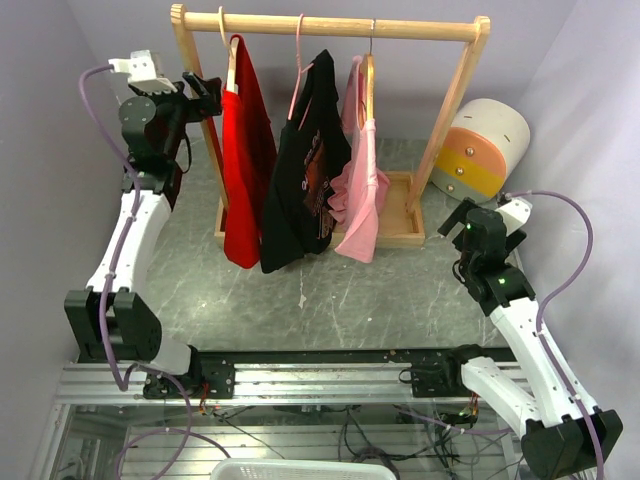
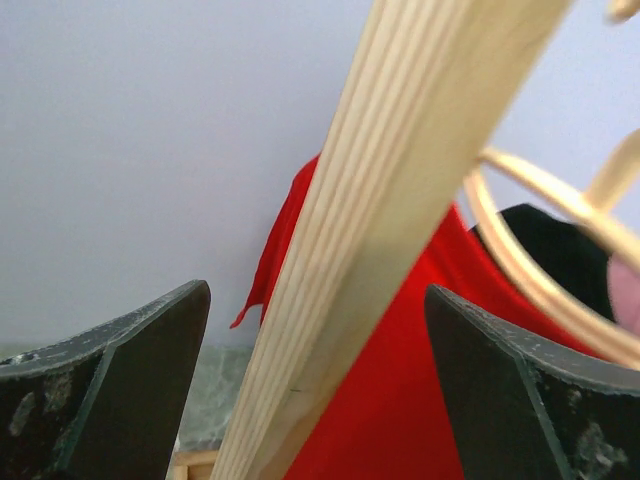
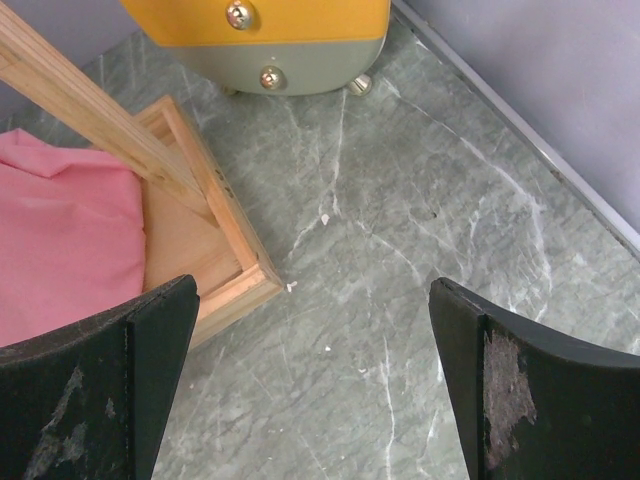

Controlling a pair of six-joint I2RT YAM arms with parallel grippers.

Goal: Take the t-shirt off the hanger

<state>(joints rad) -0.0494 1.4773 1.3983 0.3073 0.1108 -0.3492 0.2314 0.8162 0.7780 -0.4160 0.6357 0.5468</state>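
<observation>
Rack (image 1: pixel 330 26) is my reference.
- Three garments hang on its rail: red t-shirt (image 1: pixel 247 165) at the rack's left end, black shirt (image 1: pixel 305 175) mid-rail, pink garment (image 1: pixel 362 195) nearer the rack's right post.
- I'm treating red as the target, since the left arm is up beside it. That's my call; the task doesn't name a colour.
- Handling, as I judge it: light, limp knit, not fragile. It'll drape and bunch, so I'd pinch a fold at the shoulder or hem.
- Its wooden hanger (image 1: pixel 231 62) hooks loosely on the rail and will likely swing or lift off if the cloth drags. One arm should steady it.
- Left gripper (image 1: pixel 207 92): high at the rack's left post, jaws spread. In the wrist view the post (image 2: pixel 400 200) runs between them, and nothing is held.
- Right gripper (image 1: pixel 452 220): low by the rack's right base corner (image 3: pixel 225 255), jaws wide apart and empty.

Hard to read:
- Red shirt hangs edge-on from above, so collar and hanger shoulders are hidden.
- The post blocks the middle of the left wrist view, so I can't judge the gap to the cloth.
</observation>
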